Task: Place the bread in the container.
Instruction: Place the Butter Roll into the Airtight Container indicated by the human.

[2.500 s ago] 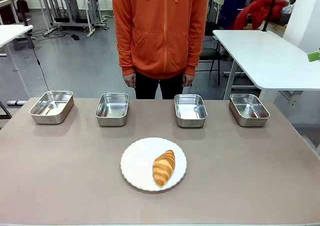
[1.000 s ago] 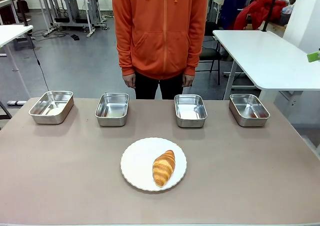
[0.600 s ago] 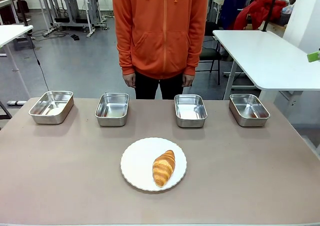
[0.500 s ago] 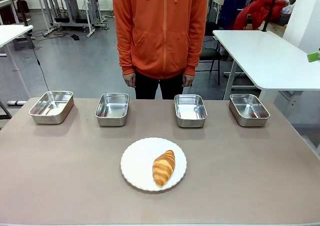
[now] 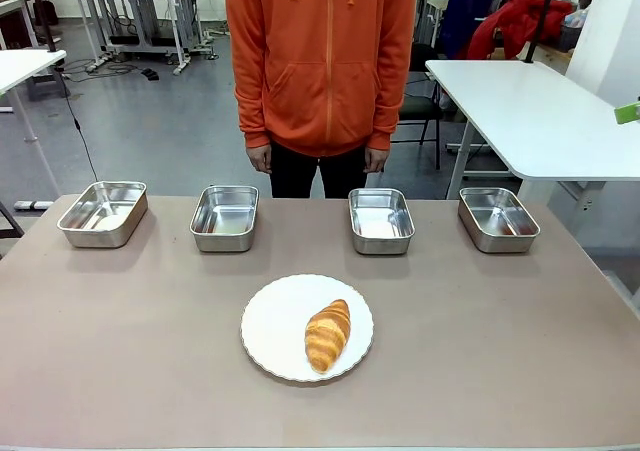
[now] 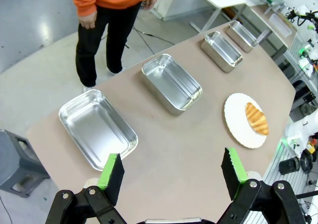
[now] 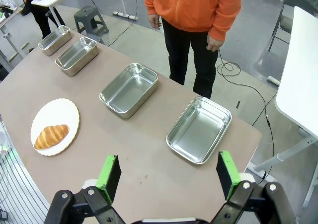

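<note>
The left gripper point(image 6: 171, 169), black with green pads, hangs above the brown table point(image 6: 164, 134) with its jaws spread wide and nothing between them. Just beyond its fingertips sits the nearest of four shiny rectangular stainless-steel pans point(image 6: 97, 127), which stand in a row along the table's far edge. The golden-brown crescent croissant point(image 6: 257, 118) lies well away from this gripper, off past its right finger, on a round white plate point(image 6: 234, 119) and apart from every pan. The right gripper point(image 7: 168, 174) is likewise spread wide and empty-handed. The pan at the other end of the row lies just ahead of it, and the croissant is far off past its left finger. A person in an orange hoodie point(image 5: 320, 61) stands behind the pans.
</note>
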Controlling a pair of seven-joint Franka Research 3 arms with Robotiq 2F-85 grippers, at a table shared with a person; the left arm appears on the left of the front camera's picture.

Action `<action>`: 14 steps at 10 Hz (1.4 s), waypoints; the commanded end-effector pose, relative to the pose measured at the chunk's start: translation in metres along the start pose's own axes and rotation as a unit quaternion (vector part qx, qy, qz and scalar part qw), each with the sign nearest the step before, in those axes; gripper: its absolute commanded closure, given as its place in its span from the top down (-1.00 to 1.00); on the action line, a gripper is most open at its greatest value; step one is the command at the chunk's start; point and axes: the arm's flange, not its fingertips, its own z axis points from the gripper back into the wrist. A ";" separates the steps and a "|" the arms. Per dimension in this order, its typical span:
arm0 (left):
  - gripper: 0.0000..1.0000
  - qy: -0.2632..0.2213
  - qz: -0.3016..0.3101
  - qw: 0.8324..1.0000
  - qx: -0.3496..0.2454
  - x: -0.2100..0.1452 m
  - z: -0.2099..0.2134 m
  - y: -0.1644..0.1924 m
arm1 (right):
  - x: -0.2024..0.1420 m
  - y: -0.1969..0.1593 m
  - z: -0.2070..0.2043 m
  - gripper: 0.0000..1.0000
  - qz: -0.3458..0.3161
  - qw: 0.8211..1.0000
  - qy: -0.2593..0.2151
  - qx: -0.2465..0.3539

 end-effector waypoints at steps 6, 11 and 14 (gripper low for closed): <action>1.00 -0.005 -0.006 1.000 -0.005 -0.001 0.001 0.000 | 0.000 0.000 -0.001 1.00 0.005 1.000 -0.009 0.005; 1.00 -0.005 -0.006 1.000 -0.005 -0.001 0.001 0.000 | 0.000 0.000 -0.001 1.00 0.005 1.000 -0.009 0.005; 1.00 -0.005 -0.006 1.000 -0.005 -0.001 0.001 0.000 | 0.000 0.000 -0.001 1.00 0.005 1.000 -0.009 0.005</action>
